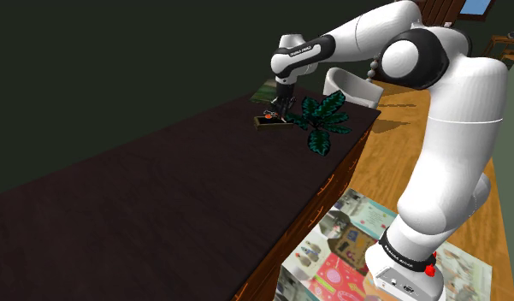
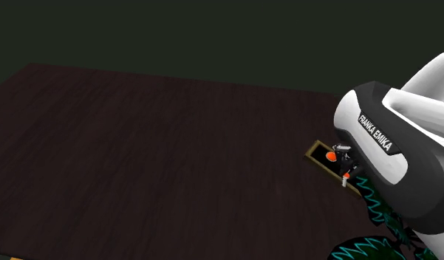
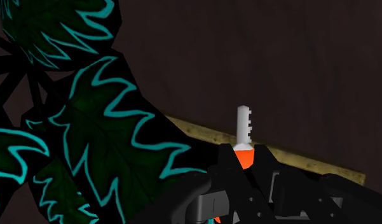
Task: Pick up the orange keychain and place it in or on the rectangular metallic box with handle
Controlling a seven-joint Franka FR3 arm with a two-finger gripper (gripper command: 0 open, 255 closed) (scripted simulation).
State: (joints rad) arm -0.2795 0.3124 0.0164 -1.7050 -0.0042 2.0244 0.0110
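Note:
My gripper (image 3: 245,167) is shut on the orange keychain (image 3: 245,156). Its orange fob is clasped between the black fingers and a pale toothed key (image 3: 245,123) sticks out past the fingertips. Beyond the key runs the tan rim of the flat rectangular box (image 3: 297,160). In the shoulder view the gripper (image 1: 279,111) hangs right over the box (image 1: 270,124) at the far end of the dark table. In the second exterior view the keychain (image 2: 331,156) shows as an orange spot over the box (image 2: 315,152). Whether it touches the box I cannot tell.
A plant (image 1: 323,121) with dark, cyan-edged leaves stands right beside the box, close against the gripper (image 3: 88,127). The dark wooden table (image 1: 144,197) stretches toward the shoulder view's left. A white object (image 1: 349,85) sits behind the table end, and the patterned stand (image 1: 332,265) is below.

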